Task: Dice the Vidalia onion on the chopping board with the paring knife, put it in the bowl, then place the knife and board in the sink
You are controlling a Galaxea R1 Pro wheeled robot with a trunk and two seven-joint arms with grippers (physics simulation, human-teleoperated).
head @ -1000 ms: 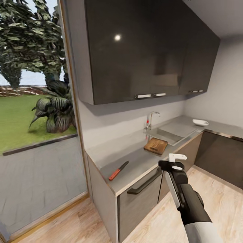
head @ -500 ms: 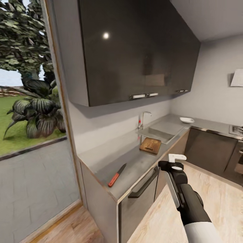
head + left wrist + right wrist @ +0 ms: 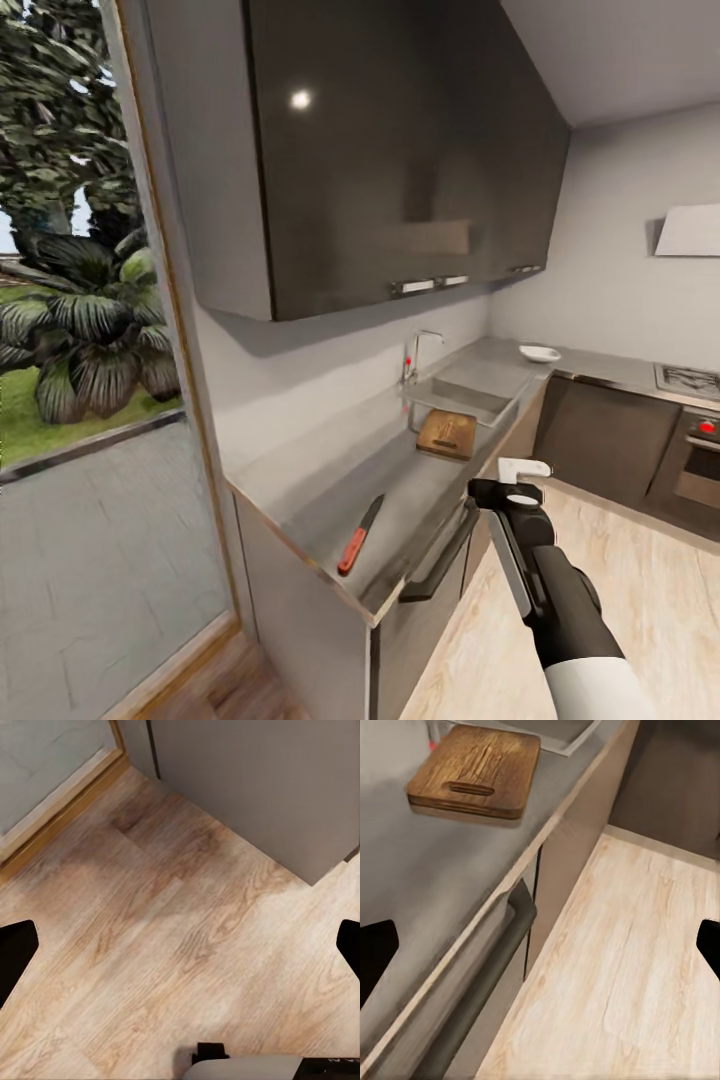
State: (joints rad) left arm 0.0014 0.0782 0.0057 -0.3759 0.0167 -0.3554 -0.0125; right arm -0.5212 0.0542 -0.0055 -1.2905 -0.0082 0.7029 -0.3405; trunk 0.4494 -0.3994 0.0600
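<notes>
While we are facing the long countertop (image 3: pixel 330 480), the paring knife (image 3: pixel 359 535) is lying near its front edge, well apart from the chopping board (image 3: pixel 447 434), which is lying flat just beside the sink (image 3: pixel 465 398). The bowl (image 3: pixel 540 353) is sitting farther along, past the sink. Our right gripper (image 3: pixel 522 478) is hanging off the counter edge, fingers spread and empty. Our left gripper (image 3: pixel 180 945) is spreading its fingertips over the wooden floor (image 3: pixel 172 945).

No readable text, label, brand, number or sign shows on anything in these views.
</notes>
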